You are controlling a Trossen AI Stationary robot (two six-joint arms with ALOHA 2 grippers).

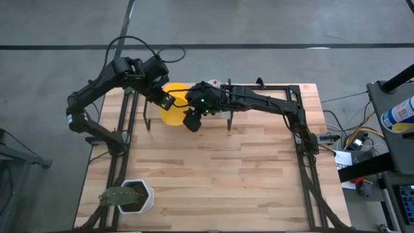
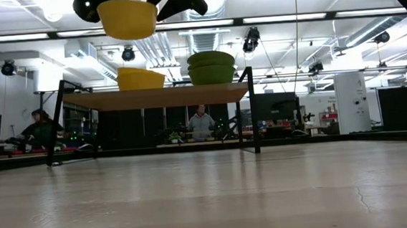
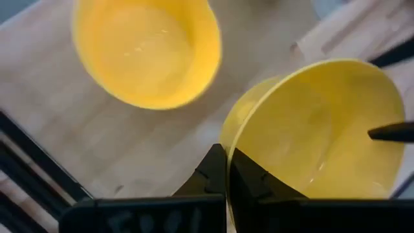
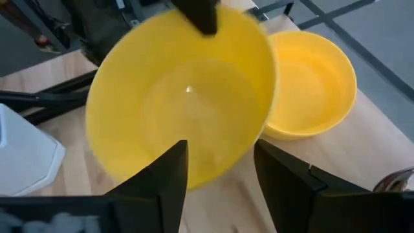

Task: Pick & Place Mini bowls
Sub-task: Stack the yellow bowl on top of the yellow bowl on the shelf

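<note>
The left gripper [image 3: 226, 169] has its jaws clamped together on the rim of 1 yellow mini bowl [image 3: 317, 129], which hangs in the air above the raised shelf [image 2: 156, 97] at the far side of the tabletop [image 1: 213, 175]. The right gripper [image 4: 220, 168] is just beside it, its jaws spread apart with the same bowl's near rim sitting between them, not yet pinched, so this looks like a handover with the right arm about to close. The bowl tilts its open mouth toward the right wrist, so that rim is the obvious place to bite.

A second yellow bowl [image 2: 141, 78] rests on the shelf almost directly below the held one, and 2 stacked green bowls [image 2: 211, 67] stand near it on the same shelf. A slip could drop the held bowl onto that second one. The broad tabletop nearer the front is open, with only a white cactus pot [image 1: 132, 196] at its near left corner.
</note>
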